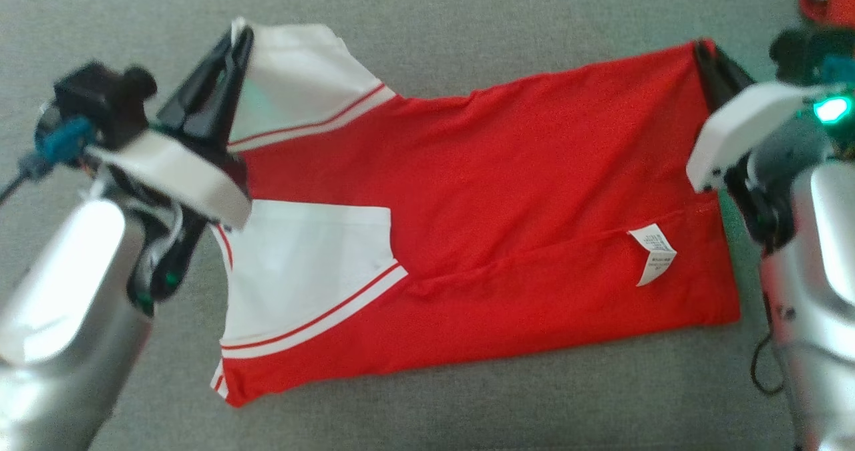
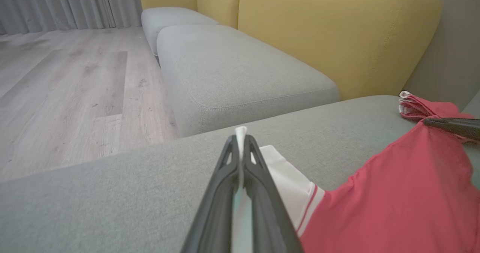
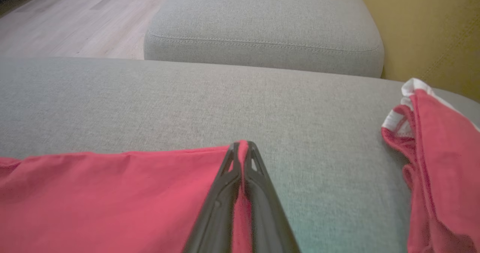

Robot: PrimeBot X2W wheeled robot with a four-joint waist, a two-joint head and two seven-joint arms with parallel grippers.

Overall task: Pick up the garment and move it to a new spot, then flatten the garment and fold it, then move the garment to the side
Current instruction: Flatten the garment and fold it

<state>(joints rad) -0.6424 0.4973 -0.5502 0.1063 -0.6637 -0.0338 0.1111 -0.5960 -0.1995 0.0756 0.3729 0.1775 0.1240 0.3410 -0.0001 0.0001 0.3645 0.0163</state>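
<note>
The left tool [image 1: 243, 35] is at the far left corner of the garment. It is closed flat on the far edge of a white sleeve [image 1: 300, 77]. In the left wrist view a sliver of white cloth stands up between its two dark fingertips, with no gap to either side.

The garment [image 1: 501, 190] is red with white sleeves trimmed in red and white stripes. It lies spread across the grey sofa seat [image 1: 467, 10], with its long side running left to right. A second white sleeve [image 1: 307, 270] lies flat on the near left part. From there a raised edge in the red cloth runs toward the right end. Close to that end a small white label [image 1: 653, 254] lies tilted on the red fabric.

At the far right corner of the hem, the right tool [image 1: 703, 49] is pinched tight on the red edge. The right wrist view shows red fabric caught between its fingers right up to the tips.

Further right, apart from the held garment, a second red garment [image 3: 438, 151] with white trim lies bunched on the same seat.

Beyond the seat, the left wrist view shows another grey cushion [image 2: 232, 69], a yellow backrest [image 2: 337, 32], a wooden floor [image 2: 67, 80] and grey curtains [image 2: 56, 5].
</note>
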